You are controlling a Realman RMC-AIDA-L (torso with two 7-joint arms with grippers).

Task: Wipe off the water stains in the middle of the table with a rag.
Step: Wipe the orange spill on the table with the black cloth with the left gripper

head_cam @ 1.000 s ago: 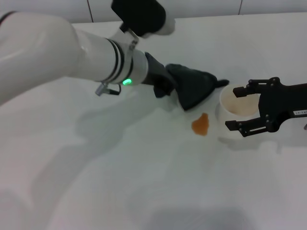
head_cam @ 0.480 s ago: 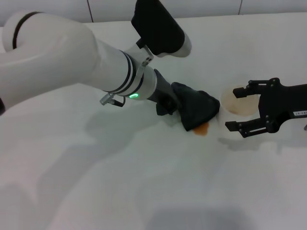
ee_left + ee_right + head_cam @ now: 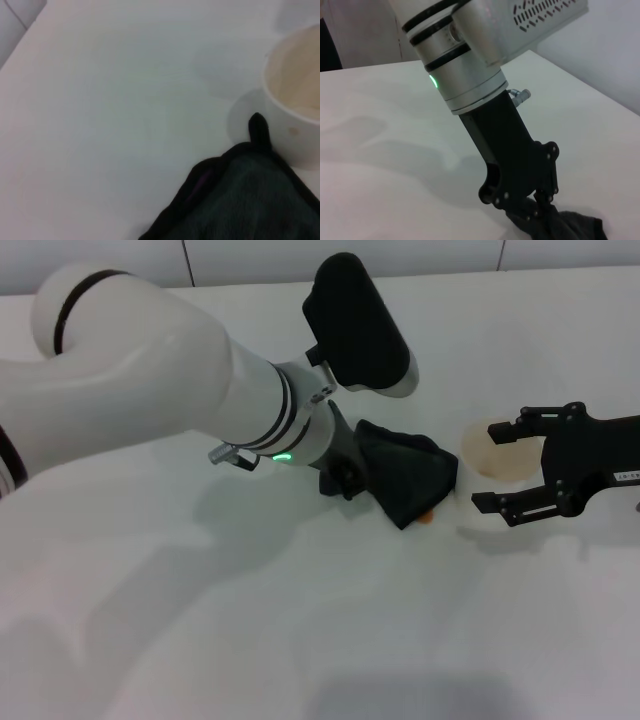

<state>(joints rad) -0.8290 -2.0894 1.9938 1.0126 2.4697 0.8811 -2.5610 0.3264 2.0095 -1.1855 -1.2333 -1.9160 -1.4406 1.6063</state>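
Black rag (image 3: 407, 483), bunched, hangs clamped in the left tool (image 3: 352, 478) and presses on the white bench (image 3: 300, 620), covering most of the orange-brown water stains (image 3: 427, 518); a sliver shows at its near edge. Beyond it, the right tool (image 3: 497, 468) stands wide open above a whitish cup (image 3: 490, 448). Left wrist: the rag's pointed corner touches the cup (image 3: 295, 100). Right wrist: the left tool (image 3: 530, 210) grips the rag (image 3: 570, 227).
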